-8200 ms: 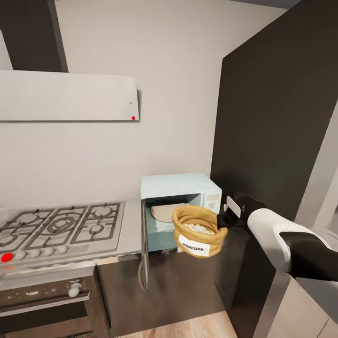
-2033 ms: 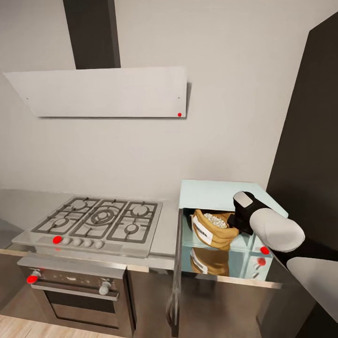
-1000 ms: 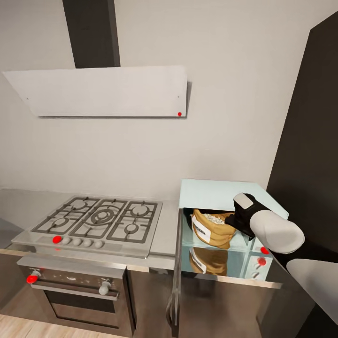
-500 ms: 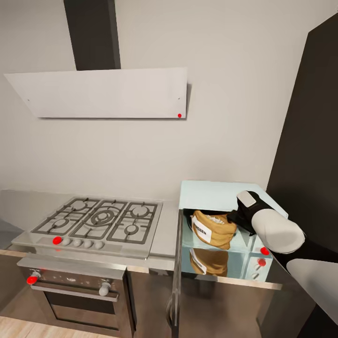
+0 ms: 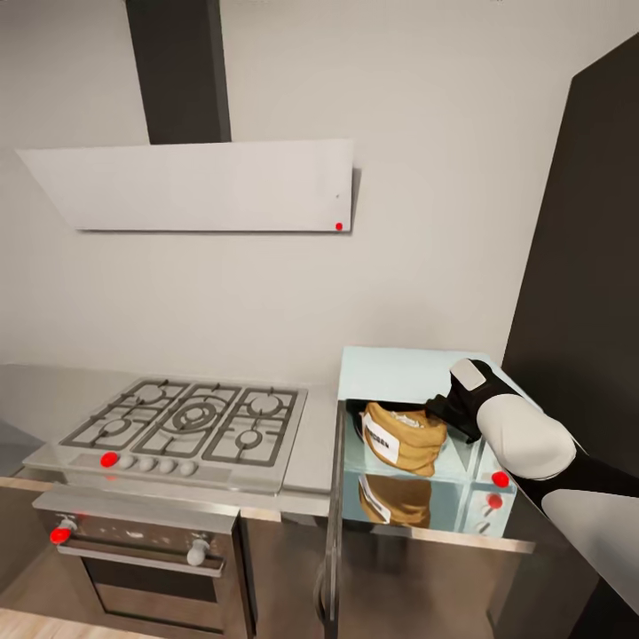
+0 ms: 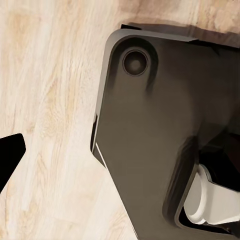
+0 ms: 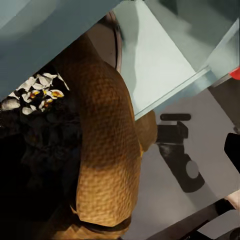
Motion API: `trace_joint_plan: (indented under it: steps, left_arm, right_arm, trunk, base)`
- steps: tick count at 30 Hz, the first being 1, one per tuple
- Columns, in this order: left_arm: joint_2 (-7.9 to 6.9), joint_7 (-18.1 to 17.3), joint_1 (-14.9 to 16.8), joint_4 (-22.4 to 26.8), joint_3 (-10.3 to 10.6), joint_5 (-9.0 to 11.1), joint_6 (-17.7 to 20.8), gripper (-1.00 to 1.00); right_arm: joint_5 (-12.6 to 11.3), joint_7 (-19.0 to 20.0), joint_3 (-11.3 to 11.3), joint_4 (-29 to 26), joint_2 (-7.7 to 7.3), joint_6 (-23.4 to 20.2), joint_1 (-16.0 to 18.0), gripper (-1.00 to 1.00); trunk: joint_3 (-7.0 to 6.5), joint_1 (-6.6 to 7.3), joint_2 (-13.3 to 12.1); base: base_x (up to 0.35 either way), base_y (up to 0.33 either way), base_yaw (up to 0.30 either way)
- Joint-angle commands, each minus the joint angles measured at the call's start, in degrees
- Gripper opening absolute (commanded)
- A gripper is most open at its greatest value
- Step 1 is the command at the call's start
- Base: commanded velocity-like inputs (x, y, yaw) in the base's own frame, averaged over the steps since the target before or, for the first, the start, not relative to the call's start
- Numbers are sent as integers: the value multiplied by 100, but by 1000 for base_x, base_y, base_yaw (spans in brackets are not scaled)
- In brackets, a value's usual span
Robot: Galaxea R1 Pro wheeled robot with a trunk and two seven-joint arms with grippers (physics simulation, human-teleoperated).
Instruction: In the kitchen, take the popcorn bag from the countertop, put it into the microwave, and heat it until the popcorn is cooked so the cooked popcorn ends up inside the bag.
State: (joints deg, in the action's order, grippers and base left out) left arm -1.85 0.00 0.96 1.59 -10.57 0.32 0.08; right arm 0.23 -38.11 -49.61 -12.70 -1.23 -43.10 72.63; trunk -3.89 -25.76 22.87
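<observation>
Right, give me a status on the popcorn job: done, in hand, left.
Done: the popcorn bag is off the countertop and inside the microwave, whose door hangs open. In hand: the right gripper is at the bag's rim; whether it grips is hidden. Left: release, pull the arm out, shut the door, start heating.

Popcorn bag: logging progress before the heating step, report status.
Right gripper at the popcorn bag, grip unclear. Bag inside the microwave, tilted. Microwave door open. Nothing in the way.
</observation>
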Motion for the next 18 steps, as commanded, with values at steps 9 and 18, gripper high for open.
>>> trace_joint_plan:
  steps: [9, 18]
  left_arm:
    - [0, 0, 1, -1, -24, 3, 1, 100]
    - [0, 0, 1, -2, -31, 3, 1, 100]
  right_arm:
    - [-32, 271, -10, -13, 0, -6, 5, 100]
    - [-15, 789, 203, -140, 17, -23, 5, 100]
  trunk:
    - [-16, -2, 5]
    - [-16, -2, 5]
  base:
    - [-70, 0, 0]
    - [-309, 0, 0]
